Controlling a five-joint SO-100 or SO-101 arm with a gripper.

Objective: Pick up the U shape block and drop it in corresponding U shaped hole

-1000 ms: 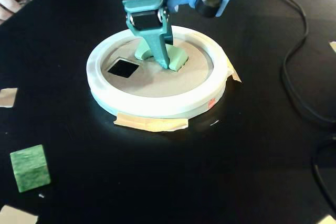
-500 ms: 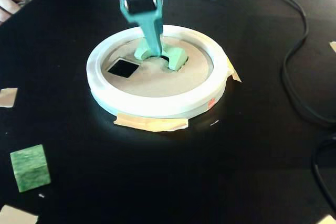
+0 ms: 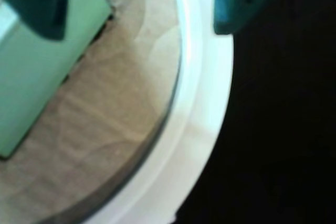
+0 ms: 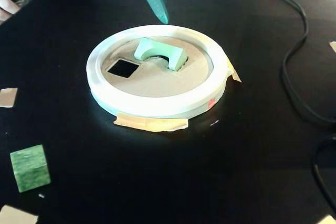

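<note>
The block (image 4: 159, 53) sits on the cardboard disc (image 4: 157, 80) inside the white ring (image 4: 157, 106), standing proud over its hole rather than sunk flush, but the drop looks finished. The claw (image 4: 156, 1) hangs above the ring's far edge, empty; in the wrist view its fingers stand apart. Next move, I judge: move clear and leave the block. The counter (image 4: 252, 145) is black, with tape scraps, a cable (image 4: 294, 61) and a green cube (image 4: 30, 167)
</note>
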